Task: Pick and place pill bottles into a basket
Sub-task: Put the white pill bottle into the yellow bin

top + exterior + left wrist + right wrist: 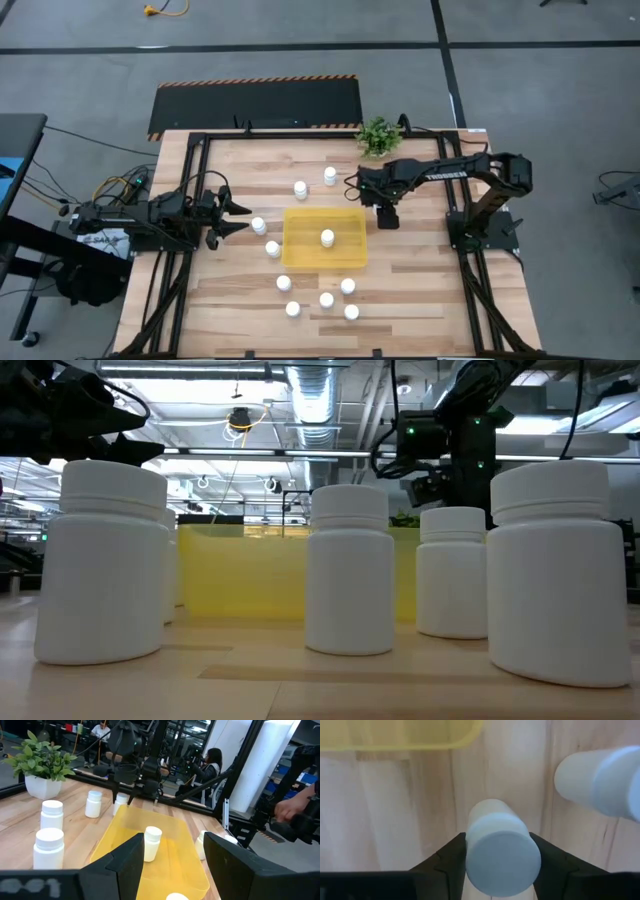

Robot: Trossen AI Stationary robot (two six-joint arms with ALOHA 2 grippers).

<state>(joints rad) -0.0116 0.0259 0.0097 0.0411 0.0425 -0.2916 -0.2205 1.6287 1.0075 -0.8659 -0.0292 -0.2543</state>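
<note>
The yellow tray (300, 250) lies at the table's middle with one white pill bottle (327, 238) standing in it. Several more bottles stand around it: two beyond its far edge (300, 188), two at its left (259, 225), several on the near side (326, 299). My right gripper (385, 215) points down just right of the tray and is shut on a bottle (502, 857), which the gripper hides in the high view. My left gripper (235, 218) is open and empty left of the tray; in its wrist view (172, 865) it faces the tray (125, 827). My right gripper pinches the bottle between its two fingers (451, 856), one on each side just under the cap (502, 855). The fingers come from above, pointing down. The bottle stands upright in the hold; I cannot tell whether its base rests on the table.
A small potted plant (379, 135) stands at the far edge, behind the right arm. Another bottle (600, 780) stands close beside the held one. The low view shows a row of bottles (350, 570) in front of the tray (250, 575). People (207, 762) are beyond the table.
</note>
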